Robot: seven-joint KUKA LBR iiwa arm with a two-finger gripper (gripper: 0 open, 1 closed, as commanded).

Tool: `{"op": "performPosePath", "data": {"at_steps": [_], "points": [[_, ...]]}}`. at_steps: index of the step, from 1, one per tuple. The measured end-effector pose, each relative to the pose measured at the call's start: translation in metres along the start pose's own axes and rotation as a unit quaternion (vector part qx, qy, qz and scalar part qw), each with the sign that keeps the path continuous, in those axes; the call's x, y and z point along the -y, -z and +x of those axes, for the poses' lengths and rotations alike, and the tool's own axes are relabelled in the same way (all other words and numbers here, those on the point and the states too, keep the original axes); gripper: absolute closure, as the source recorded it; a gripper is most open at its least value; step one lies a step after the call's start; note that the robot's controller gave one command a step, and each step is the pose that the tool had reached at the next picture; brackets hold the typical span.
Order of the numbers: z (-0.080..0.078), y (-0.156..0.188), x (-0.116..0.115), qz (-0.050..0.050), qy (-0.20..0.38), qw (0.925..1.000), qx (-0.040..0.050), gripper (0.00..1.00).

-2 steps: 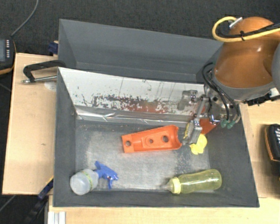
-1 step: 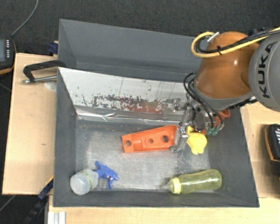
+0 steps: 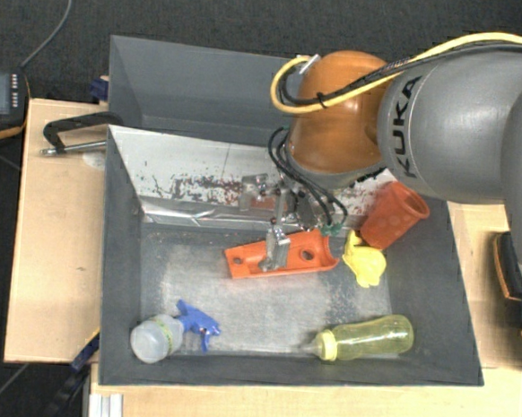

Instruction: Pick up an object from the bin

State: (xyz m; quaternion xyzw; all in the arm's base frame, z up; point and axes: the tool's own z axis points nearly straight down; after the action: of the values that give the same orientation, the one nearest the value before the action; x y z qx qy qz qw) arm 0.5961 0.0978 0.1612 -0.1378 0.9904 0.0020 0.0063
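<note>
Hanging over the grey metal bin (image 3: 118,282) from the right, the big grey arm (image 3: 472,103) is setting its gripper (image 3: 278,242) down against a flat orange piece with holes (image 3: 307,252), which is lying in the middle of the bin floor. Whether the claw is apart or closed cannot be told. A yellow-green bottle (image 3: 368,337) is lying near the front wall, a red-orange cup (image 3: 394,215) is leaning at the right, a yellow lump (image 3: 365,265) is sitting just below it, and a pale small bottle (image 3: 154,339) is touching a blue piece (image 3: 196,322) in the front left corner.
</note>
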Motion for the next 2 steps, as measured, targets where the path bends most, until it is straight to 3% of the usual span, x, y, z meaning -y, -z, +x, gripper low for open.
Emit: {"op": "performPosePath", "data": {"at_steps": [1,2], "points": [[0.016,-0.025,0.030,0.000,0.040,0.9992,-0.0039,0.00],[0.017,-0.080,0.041,0.001,0.057,0.9984,0.0020,0.00]]}}
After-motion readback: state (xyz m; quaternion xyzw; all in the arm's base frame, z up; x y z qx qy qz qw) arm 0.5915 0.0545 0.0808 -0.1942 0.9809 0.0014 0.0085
